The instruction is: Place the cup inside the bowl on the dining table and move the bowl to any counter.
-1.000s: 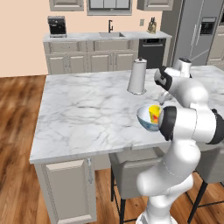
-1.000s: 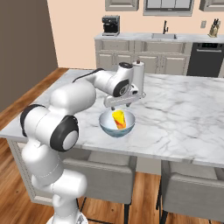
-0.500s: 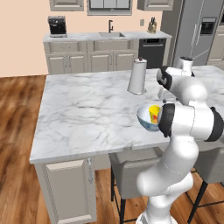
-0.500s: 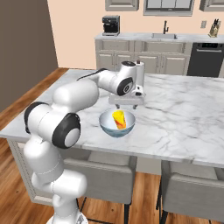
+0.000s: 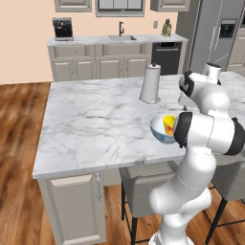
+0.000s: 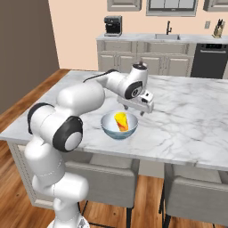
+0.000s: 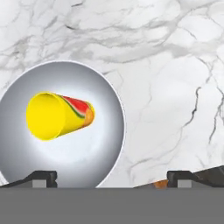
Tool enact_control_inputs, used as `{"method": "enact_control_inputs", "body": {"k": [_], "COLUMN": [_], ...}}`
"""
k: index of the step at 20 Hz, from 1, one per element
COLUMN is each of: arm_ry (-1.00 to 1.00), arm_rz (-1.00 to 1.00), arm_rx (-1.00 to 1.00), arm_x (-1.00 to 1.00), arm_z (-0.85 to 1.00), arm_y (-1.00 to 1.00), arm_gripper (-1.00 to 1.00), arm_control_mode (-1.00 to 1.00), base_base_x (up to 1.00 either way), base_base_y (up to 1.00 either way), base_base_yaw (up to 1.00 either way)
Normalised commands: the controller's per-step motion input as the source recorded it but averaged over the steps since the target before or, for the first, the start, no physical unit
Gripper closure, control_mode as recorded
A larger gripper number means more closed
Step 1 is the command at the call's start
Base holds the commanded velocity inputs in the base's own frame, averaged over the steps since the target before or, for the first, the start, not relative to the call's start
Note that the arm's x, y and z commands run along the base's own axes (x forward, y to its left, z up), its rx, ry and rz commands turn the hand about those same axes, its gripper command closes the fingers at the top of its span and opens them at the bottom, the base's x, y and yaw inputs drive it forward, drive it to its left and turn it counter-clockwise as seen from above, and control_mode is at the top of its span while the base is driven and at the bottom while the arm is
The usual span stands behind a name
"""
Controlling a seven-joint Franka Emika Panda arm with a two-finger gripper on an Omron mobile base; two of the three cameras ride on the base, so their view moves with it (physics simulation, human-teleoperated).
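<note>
So the cup (image 7: 59,114) is sitting inside the bowl (image 7: 94,159) right now, lying tipped on its side with the open mouth facing one way and the red-orange mark showing near its base. From the hand camera you're looking straight down into the white inside of the bowl, and the yellow cup is resting a bit off-center in it.

The bowl is sitting on the big marble island counter (image 5: 95,124), close to the near edge where the stools (image 6: 102,176) are tucked under. In the right base camera the cup (image 6: 122,120) is leaning against the bowl wall (image 6: 111,131), poking up a little above the rim.

The hand (image 6: 136,108) is hovering just above and slightly behind the bowl, not touching anything that I can see. Its fingers are spread wide apart and there's nothing between them; in the hand camera one fingertip (image 7: 41,177) is showing over the bowl's edge and the other is over bare marble beside it.

Off to the far side of the bowl, a white paper towel roll (image 5: 150,83) is standing upright on the same island. In the left base camera the robot's own arm is covering part of the bowl (image 5: 160,130). The narrow wall counter (image 5: 112,40) with the sink and coffee machine (image 5: 62,28) is running along the back, well apart from all this.
</note>
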Motion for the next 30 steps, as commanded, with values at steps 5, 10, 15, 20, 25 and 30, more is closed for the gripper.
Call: {"method": "enact_control_inputs", "body": {"k": [5, 10, 15, 20, 25, 30], "arm_ry": [0.00, 0.00, 0.00, 0.00, 0.00, 0.00], "arm_rz": [-0.28, -0.19, -0.05, 0.00, 0.00, 0.00], "arm_rx": [0.14, 0.13, 0.11, 0.06, 0.02, 0.01], "arm_x": [-0.04, -0.03, 0.00, 0.00, 0.00, 0.00], "arm_z": [-0.02, -0.03, -0.11, -0.15, -0.13, -0.19], "arm_y": [-0.15, -0.01, -0.01, 0.00, -0.07, -0.10], "arm_gripper": [-1.00, -1.00, -1.00, -1.00, -1.00, -1.00], "arm_control_mode": [-1.00, -1.00, -1.00, -1.00, -1.00, -1.00], "base_base_x": [0.00, 0.00, 0.00, 0.00, 0.00, 0.00], "base_base_y": [0.00, 0.00, 0.00, 0.00, 0.00, 0.00], "base_base_yaw": [0.00, 0.00, 0.00, 0.00, 0.00, 0.00]}}
